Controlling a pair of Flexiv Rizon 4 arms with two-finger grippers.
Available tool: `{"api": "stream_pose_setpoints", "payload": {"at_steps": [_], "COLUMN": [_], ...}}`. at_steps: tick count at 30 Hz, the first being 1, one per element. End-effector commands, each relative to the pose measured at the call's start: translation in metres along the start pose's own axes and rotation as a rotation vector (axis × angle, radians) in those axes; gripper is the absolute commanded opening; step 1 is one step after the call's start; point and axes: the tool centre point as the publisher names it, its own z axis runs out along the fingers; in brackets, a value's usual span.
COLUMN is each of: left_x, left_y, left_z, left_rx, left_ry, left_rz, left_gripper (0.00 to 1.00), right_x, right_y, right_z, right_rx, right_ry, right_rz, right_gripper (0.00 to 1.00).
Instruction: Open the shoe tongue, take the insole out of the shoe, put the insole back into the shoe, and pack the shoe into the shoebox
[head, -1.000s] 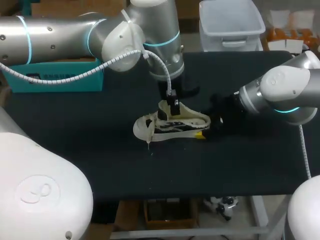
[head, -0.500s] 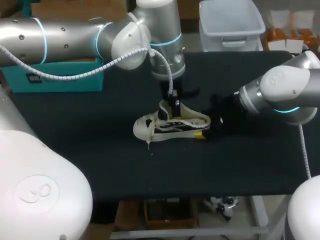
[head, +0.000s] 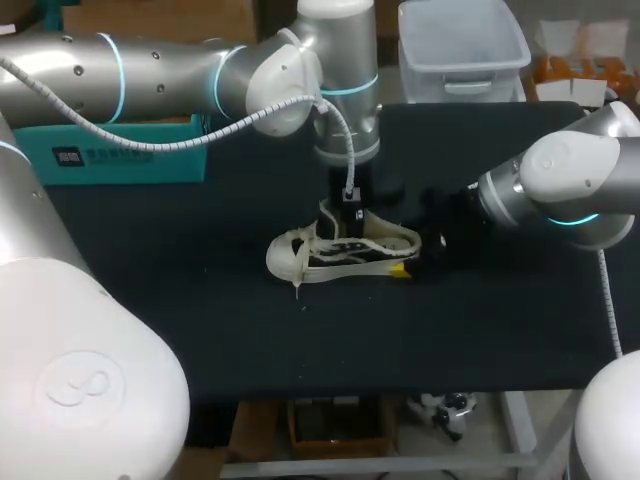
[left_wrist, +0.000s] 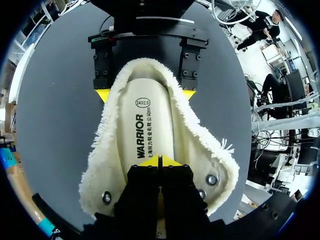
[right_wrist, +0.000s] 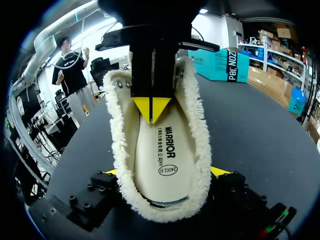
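A white low shoe (head: 300, 255) with fleece lining lies on the black table (head: 200, 320), toe toward my left. Its cream insole (left_wrist: 147, 135) lies flat inside. My left gripper (left_wrist: 160, 161) points straight down into the shoe's opening, shut, its yellow tips together on the insole (right_wrist: 167, 160) near the tongue end. Nothing shows between them. My right gripper (right_wrist: 166, 172) clasps the heel, one yellow finger against each side. In the head view the left gripper (head: 350, 222) stands over the shoe's middle and the right gripper (head: 408, 264) is at the heel.
A teal box (head: 130, 155) stands at the table's back left, partly behind my left arm. A translucent plastic bin (head: 460, 45) sits at the back edge. Bare black table lies in front of the shoe.
My left arm's upper links have swung to the right, and its gripper has shifted slightly toward the heel. The shoe and my right arm have stayed put.
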Motion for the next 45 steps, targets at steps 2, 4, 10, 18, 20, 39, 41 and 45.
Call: {"api": "stream_pose_setpoints", "payload": {"at_steps": [2, 4, 10, 18, 20, 39, 41, 45], "left_x": [0.013, 0.017, 0.019, 0.018, 0.016, 0.011, 0.009, -0.002], "left_y": [0.001, 0.001, 0.003, 0.002, 0.003, 0.010, 0.010, 0.011], "left_z": [0.002, 0.002, 0.010, 0.024, 0.029, 0.051, 0.056, 0.066], "left_rx": [-0.008, -0.014, -0.038, -0.083, -0.089, -0.121, -0.130, -0.133], "left_ry": [-0.015, -0.021, -0.018, -0.052, -0.054, -0.142, -0.163, -0.172], "left_rz": [0.006, 0.009, 0.004, -0.043, -0.059, -0.087, -0.099, -0.110], "left_gripper": [0.00, 0.00, 0.00, 0.00, 0.00, 0.35, 0.34, 0.35], "right_x": [0.000, 0.000, 0.000, 0.000, 0.000, 0.000, 0.000, 0.000], "right_y": [-0.007, -0.007, -0.007, -0.007, -0.007, -0.007, -0.007, -0.007], "right_z": [0.003, 0.003, 0.003, 0.003, 0.003, 0.003, 0.003, 0.003], "right_rx": [-0.003, -0.003, -0.003, -0.003, -0.003, -0.003, -0.003, -0.003], "right_ry": [0.001, 0.001, 0.001, 0.001, 0.001, 0.001, 0.001, 0.001], "right_rz": [0.000, 0.000, 0.000, 0.000, 0.000, 0.000, 0.000, 0.000], "right_gripper": [0.00, 0.00, 0.00, 0.00, 0.00, 0.00, 0.00, 0.00]}}
